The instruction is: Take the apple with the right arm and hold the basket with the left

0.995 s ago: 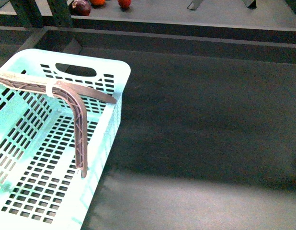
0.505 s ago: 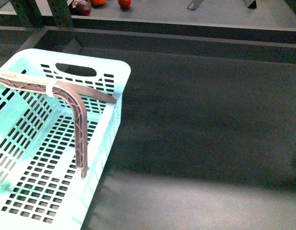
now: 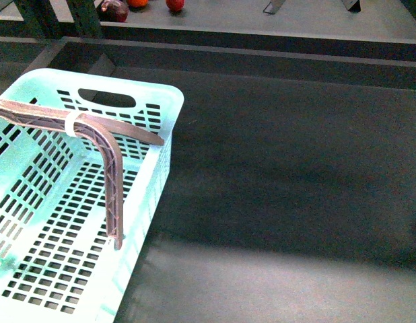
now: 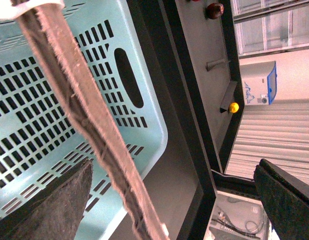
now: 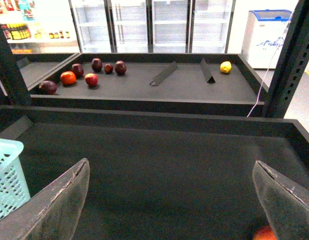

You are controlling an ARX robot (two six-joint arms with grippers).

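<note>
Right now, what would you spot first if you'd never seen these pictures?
The big mint-blue basket fills the near left, its brown ribbed handle arching over it. Far back on the shelf sits a cluster of red and dark fruits, with one yellow fruit far apart from them.

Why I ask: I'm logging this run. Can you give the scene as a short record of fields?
basket: at the left of the tray, empty
handle: raised across the basket
left gripper: open, handle between its fingers
right gripper: open, empty, above the tray
apple: in the near tray by the right gripper, untouched
</note>
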